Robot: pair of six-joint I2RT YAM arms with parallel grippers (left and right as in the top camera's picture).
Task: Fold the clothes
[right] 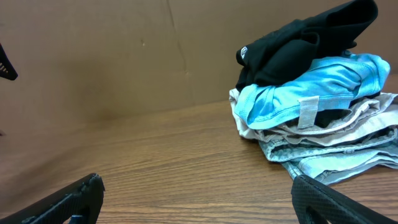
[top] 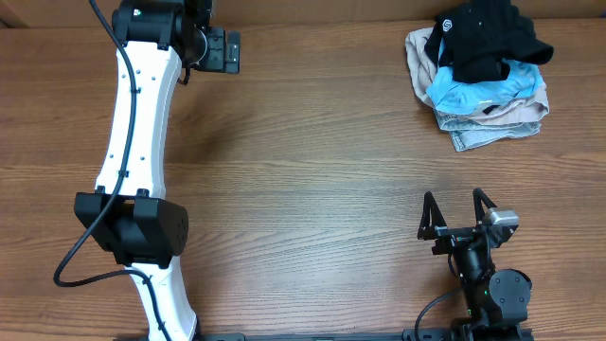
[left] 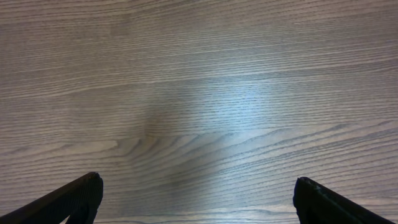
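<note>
The black garment [top: 483, 38] lies crumpled on top of a pile of clothes at the table's far right, its small round white logo facing left. It also shows in the right wrist view [right: 298, 40], ahead and to the right. My left gripper [top: 232, 50] is open and empty at the far left of the table; the left wrist view shows its fingers [left: 198, 183] spread over bare wood. My right gripper [top: 454, 204] is open and empty near the front right edge, well short of the pile, its fingers [right: 198, 186] wide apart.
Under the black garment lie a light blue garment [top: 473, 92] and beige and grey folded clothes [top: 511, 116], which also show in the right wrist view [right: 336, 127]. A brown wall [right: 124, 56] stands behind the table. The left arm [top: 133, 142] stretches along the left side.
</note>
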